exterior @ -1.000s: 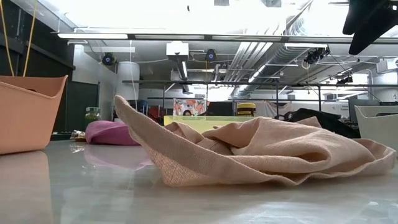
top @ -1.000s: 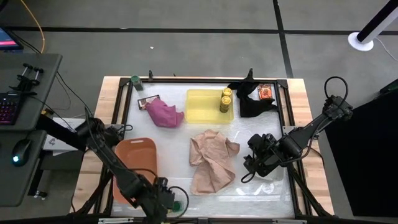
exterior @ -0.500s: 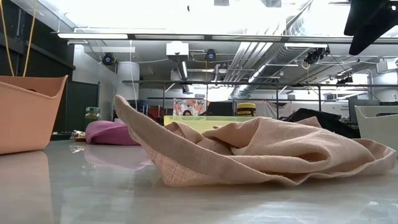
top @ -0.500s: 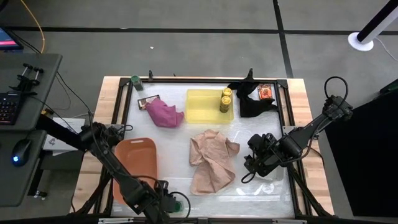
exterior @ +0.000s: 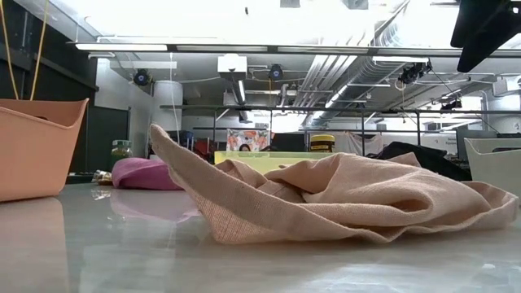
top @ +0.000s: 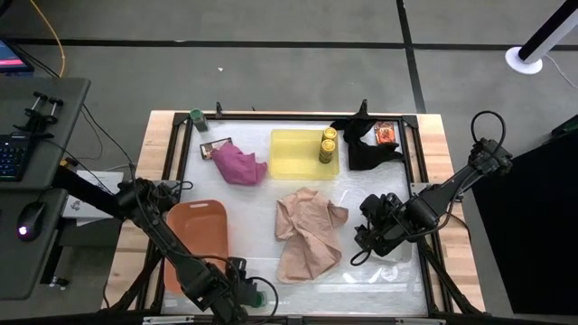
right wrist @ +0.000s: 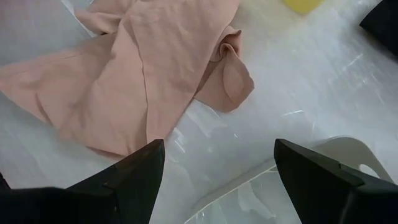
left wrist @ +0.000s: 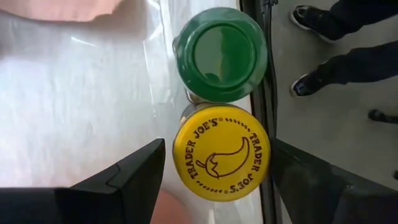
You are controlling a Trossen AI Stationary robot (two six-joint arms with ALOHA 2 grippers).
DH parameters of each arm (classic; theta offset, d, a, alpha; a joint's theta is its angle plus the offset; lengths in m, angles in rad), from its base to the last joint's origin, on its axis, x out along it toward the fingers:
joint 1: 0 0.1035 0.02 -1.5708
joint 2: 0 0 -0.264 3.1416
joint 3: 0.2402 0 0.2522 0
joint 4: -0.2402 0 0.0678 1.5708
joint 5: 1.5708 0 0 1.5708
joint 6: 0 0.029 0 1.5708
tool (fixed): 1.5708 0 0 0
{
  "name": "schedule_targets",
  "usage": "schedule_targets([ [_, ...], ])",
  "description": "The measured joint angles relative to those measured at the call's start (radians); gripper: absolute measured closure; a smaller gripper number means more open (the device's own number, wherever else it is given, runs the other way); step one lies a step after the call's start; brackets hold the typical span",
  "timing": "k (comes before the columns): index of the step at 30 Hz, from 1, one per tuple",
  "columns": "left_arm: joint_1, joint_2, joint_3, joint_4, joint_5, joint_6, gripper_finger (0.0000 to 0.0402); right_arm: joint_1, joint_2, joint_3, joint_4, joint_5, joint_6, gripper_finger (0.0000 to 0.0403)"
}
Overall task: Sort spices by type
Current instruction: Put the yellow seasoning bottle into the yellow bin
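Glossy white surface (top: 379,181), sorting judged partly done. Left fingers (left wrist: 124,180) open astride round yellow-lidded jar (left wrist: 221,152) at near edge, green-lidded jar (left wrist: 220,53) touching it. Right fingers (right wrist: 124,180) open, hovering beside limp tan cloth (right wrist: 143,74). Two yellow jars (top: 327,144) already in plastic yellow tray (top: 293,153); flat packet (top: 386,134) and far green jar (top: 196,116) seemingly left to sort.

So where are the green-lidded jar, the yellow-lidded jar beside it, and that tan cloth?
Green-lidded jar (left wrist: 220,53): left wrist view, centre of its lid.
Yellow-lidded jar (left wrist: 221,152): left wrist view, middle of the printed lid.
Tan cloth (top: 307,233): high view, middle of the fabric.
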Motion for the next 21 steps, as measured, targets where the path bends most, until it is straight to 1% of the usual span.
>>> schedule_targets([
  [12,0.014,0.015,0.000,0.000,-0.006,0.025,0.0131,0.000,0.000,0.000,0.000,0.000,0.003,0.0105],
  [16,0.020,0.048,-0.001,-0.002,0.030,0.041,0.0131,0.000,0.000,0.000,0.000,0.000,0.003,0.0105],
  [21,0.025,0.071,-0.001,-0.002,0.038,0.035,0.0131,0.000,0.000,0.000,0.000,0.000,0.003,0.0105],
])
